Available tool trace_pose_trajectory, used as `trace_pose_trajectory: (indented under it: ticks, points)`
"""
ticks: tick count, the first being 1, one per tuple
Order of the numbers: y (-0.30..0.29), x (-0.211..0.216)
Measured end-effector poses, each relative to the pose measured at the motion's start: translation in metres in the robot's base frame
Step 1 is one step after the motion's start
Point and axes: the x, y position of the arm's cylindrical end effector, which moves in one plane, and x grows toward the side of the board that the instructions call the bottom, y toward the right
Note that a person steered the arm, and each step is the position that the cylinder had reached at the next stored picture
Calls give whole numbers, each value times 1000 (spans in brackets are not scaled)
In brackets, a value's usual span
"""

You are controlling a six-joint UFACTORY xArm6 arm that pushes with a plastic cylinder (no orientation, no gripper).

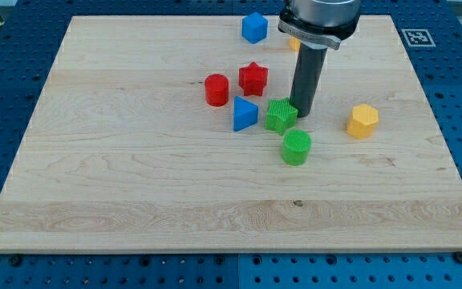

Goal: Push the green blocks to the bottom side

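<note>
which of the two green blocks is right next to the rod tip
The green star-shaped block, just to the view's left of my tip and apparently touching it. The green cylinder block sits apart, nearer the view's bottom.

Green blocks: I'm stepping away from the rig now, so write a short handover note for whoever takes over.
My tip sits on the board at the green star block's right edge, touching or nearly so.
Green cylinder block stands just below the star, mid-board.
Done: neither green block has reached the bottom side.
Left: push both down to the wooden board's bottom edge. The blue block lies close to the star's left.
</note>
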Motion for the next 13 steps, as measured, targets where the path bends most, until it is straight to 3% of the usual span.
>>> trace_pose_trajectory:
  ticks: [3, 8, 13]
  points:
    - [0, -41]
    - [-37, -41]
    - [-43, 58]
